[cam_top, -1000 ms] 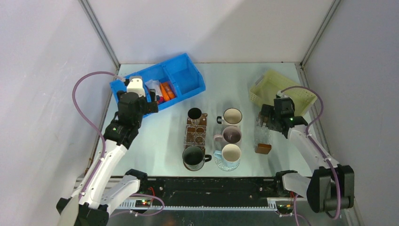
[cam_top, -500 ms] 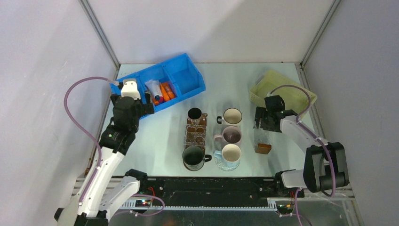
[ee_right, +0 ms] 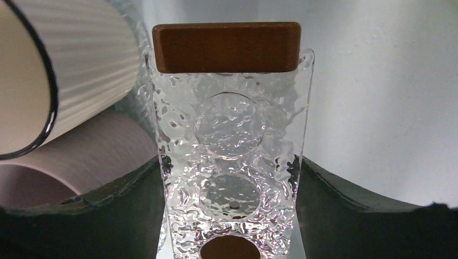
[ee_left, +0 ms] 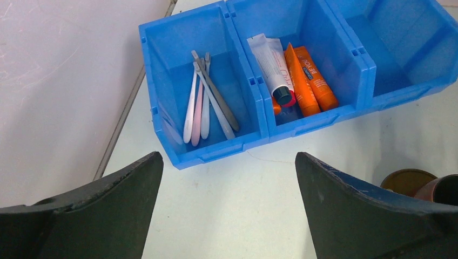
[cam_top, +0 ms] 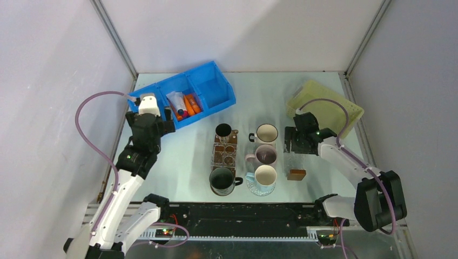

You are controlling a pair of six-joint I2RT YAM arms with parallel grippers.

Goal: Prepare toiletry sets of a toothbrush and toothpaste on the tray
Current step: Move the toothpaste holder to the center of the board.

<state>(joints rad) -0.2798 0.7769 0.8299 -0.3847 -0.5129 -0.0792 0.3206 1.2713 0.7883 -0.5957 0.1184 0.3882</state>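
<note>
Two pincers: one gaping, one clamped

Empty and wide apart, the left gripper (ee_left: 228,157) hovers short of the blue bin (ee_left: 246,70). The toothbrushes (ee_left: 208,97) lie ahead in its leftmost compartment, the toothpaste tubes (ee_left: 302,75) in the middle one. The right gripper (ee_right: 229,167) clamps the clear box (ee_right: 229,108), which has been dragged nearer the mugs (cam_top: 265,155) than a second ago.

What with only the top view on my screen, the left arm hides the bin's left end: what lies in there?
Observer: Toothbrushes, a handful in grey, white and pink, lie lengthwise in the left compartment of the blue bin.
Operator: Is the left gripper holding one?
Observer: No. The left gripper is open, with nothing between its fingers, and hangs short of the bin.
Operator: And the right gripper?
Observer: The right gripper has a clear box with a brown lid between its fingers, which seem to press on both sides.
</note>
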